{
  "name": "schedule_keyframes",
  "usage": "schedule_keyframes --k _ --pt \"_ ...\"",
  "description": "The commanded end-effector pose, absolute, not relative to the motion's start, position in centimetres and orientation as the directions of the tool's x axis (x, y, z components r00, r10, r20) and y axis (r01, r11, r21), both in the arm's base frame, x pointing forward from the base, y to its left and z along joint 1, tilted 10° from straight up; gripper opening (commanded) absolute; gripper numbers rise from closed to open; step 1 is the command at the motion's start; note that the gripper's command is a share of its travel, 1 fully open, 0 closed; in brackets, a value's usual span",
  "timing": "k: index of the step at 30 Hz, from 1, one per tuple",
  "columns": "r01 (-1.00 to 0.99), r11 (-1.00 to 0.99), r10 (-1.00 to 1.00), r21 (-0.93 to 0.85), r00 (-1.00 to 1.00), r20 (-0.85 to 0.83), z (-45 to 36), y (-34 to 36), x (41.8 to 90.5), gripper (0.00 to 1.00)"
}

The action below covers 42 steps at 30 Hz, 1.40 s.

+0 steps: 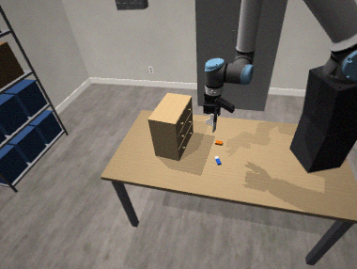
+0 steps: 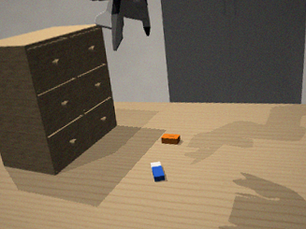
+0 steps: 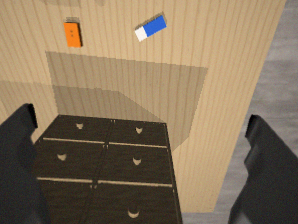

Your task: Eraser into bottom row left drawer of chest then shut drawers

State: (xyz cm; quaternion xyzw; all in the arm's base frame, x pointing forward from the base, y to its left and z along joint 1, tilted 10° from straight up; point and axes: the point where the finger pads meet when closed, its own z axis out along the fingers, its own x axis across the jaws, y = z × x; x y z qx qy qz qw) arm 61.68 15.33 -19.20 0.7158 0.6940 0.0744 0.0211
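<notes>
The blue and white eraser (image 1: 218,160) lies on the table in front of the chest; it also shows in the exterior view (image 2: 157,171) and in the wrist view (image 3: 150,27). The wooden chest (image 1: 171,126) stands upright with all its drawers shut. Its bottom-left drawer (image 2: 72,142) is shut. My gripper (image 1: 213,123) hangs open and empty in the air in front of the chest's upper drawers, above the table and well above the eraser. It shows at the top of the exterior view (image 2: 128,27) and at the edges of the wrist view (image 3: 141,120).
A small orange block (image 1: 218,141) (image 2: 170,139) lies on the table a little beyond the eraser. The robot's black base (image 1: 326,122) stands at the table's right end. A shelf with blue bins (image 1: 21,122) stands on the floor at the left.
</notes>
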Motion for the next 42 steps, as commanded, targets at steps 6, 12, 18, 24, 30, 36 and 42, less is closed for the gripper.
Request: schedule_keyframes --k 6,12,18,24,30,36,42 --pt "0.986 -0.076 0.995 0.149 0.064 0.081 -25.0 15.9 64.6 1.0" --pt "0.986 -0.077 0.995 0.15 0.065 0.081 -25.0 15.8 64.6 1.0" --pt "0.985 -0.078 0.995 0.152 0.066 0.081 -25.1 15.8 64.4 1.0" --pt "0.984 -0.078 0.995 0.159 0.066 0.081 -25.3 15.8 64.3 1.0" --pt "0.98 -0.08 0.995 0.181 0.066 0.081 -25.5 15.8 64.5 1.0" --pt "0.975 -0.081 0.995 0.209 0.066 0.081 -25.8 15.9 64.8 1.0" --pt "0.966 -0.084 0.995 0.245 0.066 0.081 -26.1 15.8 65.2 1.0"
